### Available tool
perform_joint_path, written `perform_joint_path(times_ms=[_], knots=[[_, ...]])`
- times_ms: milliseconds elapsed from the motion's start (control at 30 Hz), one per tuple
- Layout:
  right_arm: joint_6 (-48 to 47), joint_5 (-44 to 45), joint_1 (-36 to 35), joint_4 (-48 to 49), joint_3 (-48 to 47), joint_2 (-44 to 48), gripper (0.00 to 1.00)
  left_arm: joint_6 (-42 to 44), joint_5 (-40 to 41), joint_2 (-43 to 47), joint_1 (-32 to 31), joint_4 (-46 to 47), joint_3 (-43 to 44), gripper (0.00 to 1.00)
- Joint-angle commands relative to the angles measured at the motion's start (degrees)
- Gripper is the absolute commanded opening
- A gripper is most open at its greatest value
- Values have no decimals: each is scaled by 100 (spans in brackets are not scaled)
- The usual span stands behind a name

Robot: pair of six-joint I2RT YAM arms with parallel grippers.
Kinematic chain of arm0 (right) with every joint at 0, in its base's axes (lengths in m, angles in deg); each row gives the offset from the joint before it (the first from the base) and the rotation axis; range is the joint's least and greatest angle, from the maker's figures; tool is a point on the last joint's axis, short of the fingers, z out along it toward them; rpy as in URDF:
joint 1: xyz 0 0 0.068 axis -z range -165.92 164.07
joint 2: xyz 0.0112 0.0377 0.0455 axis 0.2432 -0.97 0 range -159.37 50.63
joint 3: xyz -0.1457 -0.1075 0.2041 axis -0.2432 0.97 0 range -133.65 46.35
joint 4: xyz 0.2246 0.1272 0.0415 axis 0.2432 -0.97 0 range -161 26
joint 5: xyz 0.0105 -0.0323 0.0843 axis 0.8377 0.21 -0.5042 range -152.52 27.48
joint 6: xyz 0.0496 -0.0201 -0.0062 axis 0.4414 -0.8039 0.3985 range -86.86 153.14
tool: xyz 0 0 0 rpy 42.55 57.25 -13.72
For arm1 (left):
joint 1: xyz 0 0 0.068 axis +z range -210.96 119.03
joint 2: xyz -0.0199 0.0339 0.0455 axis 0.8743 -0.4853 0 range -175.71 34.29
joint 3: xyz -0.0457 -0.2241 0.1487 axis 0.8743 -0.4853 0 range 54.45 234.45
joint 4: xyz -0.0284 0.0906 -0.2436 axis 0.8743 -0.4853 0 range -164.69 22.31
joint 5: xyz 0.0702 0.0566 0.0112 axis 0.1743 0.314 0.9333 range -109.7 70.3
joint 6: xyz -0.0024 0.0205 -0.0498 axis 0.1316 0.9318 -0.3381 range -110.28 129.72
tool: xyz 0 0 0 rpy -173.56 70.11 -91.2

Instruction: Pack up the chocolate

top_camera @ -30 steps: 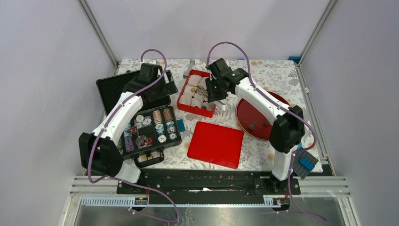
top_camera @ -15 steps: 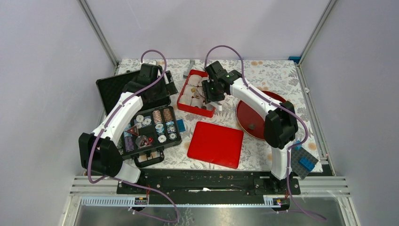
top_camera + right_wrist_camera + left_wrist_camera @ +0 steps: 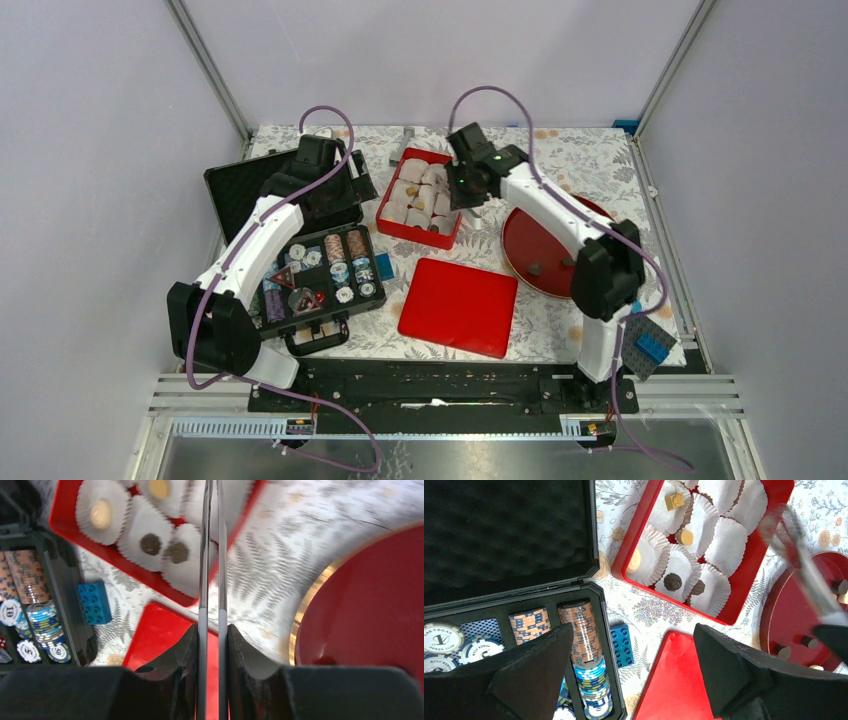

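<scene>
The chocolate [image 3: 672, 581] lies in two places: five lumps sit in the white paper cups [image 3: 724, 545] of the red box [image 3: 740, 592], and a few more rest on the red plate [image 3: 520, 245] to its right. The right hand [image 3: 470, 195] hangs over the box's right edge, with the packed lumps just to its left and the plate lumps to its right, nearer the arms' bases; the left hand [image 3: 632, 630] hangs left of the box, apart from every lump.

The right arm reaches forward and leftward from its base, elbow raised above the plate's near rim, wrist tipped downward; the left arm stretches forward across the left side of the black case [image 3: 232, 192].

The right hand is clamped on thin metal tweezers [image 3: 222, 555], whose two blades run nearly together toward the box; the tips are blurred, so I cannot tell whether they carry anything. The left hand's fingers stand wide apart, holding nothing; below the gap between them, a blue brick [image 3: 623, 644] lies on the surface [image 3: 659, 612], just beside the case's stacked chips [image 3: 586, 645].
</scene>
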Motion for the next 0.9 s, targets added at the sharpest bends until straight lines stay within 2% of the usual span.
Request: perform_joint_path(times_ms=[0, 167, 333, 467, 867], knots=[[317, 501, 856, -4, 722, 1599, 19, 60, 45, -2, 39, 171, 177, 99], [619, 723, 2039, -294, 1940, 2643, 22, 56, 3, -92, 43, 171, 185, 99], [927, 622, 2914, -531, 2680, 3215, 27, 45, -38, -208, 46, 172, 244, 99], [958, 607, 3120, -626, 2947, 3329, 35, 64, -38, -291, 50, 184, 306, 99], [572, 500, 3317, -495, 3287, 3005, 45, 70, -162, -395, 43, 232, 372, 99]])
